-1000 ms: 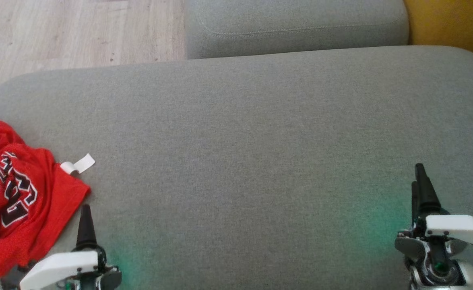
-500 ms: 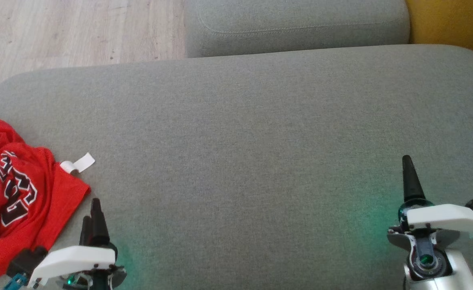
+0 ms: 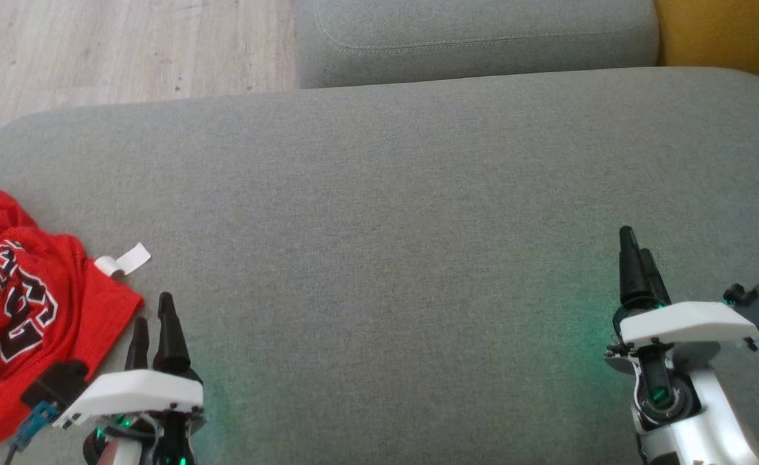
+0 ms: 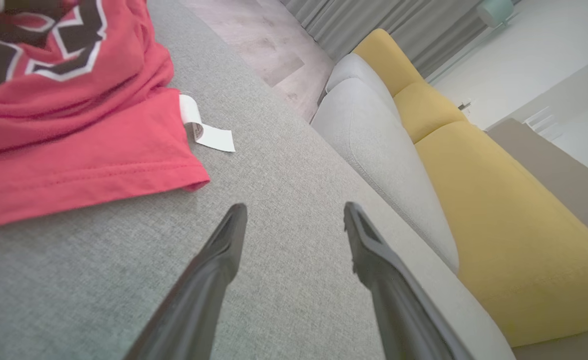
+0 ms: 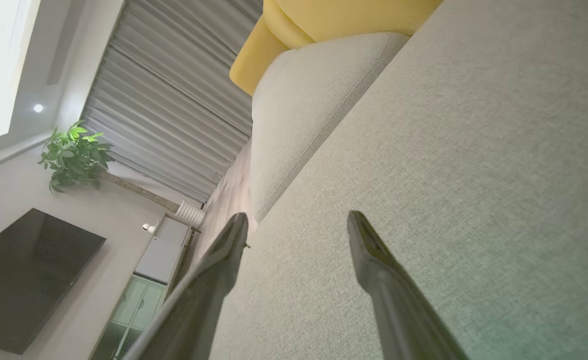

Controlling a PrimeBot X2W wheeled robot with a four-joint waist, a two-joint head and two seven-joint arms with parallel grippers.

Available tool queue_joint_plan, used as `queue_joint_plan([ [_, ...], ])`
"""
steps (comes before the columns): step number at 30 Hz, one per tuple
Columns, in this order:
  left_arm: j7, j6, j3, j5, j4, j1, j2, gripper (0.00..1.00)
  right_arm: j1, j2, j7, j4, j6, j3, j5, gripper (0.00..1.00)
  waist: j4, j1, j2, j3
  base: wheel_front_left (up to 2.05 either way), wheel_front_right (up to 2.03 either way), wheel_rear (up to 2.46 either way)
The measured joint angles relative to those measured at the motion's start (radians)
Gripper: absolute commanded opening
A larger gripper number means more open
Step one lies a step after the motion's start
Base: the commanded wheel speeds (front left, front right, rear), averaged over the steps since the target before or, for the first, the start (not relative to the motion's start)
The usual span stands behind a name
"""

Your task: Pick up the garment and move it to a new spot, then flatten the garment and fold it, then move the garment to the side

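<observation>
Red garment [image 3: 17,303] crumpled at left edge of grey cushion [image 3: 385,226]; white tag [image 3: 124,261] beside hem; left pincer [image 3: 153,310] spread, just right of hem, apart; right pincer [image 3: 633,244] spread, well right.

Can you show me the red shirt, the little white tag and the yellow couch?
red shirt [image 3: 104,303]: head view, on its plain red corner near the hem.
white tag [image 3: 124,261]: head view, on the middle of the strip.
yellow couch [image 4: 499,225]: left wrist view, on its largest cushion.
</observation>
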Motion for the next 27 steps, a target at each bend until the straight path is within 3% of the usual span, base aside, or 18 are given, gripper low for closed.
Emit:
queue_joint_plan([
  [27,-0.08,0.086,-0.062,0.333,0.038,-0.01,0.022,1.0,-0.023,0.002,-0.08,0.086,0.0,0.031,-0.395,1.0,-0.01,0.0,0.0,-0.014,0.0,0.0,0.0],
])
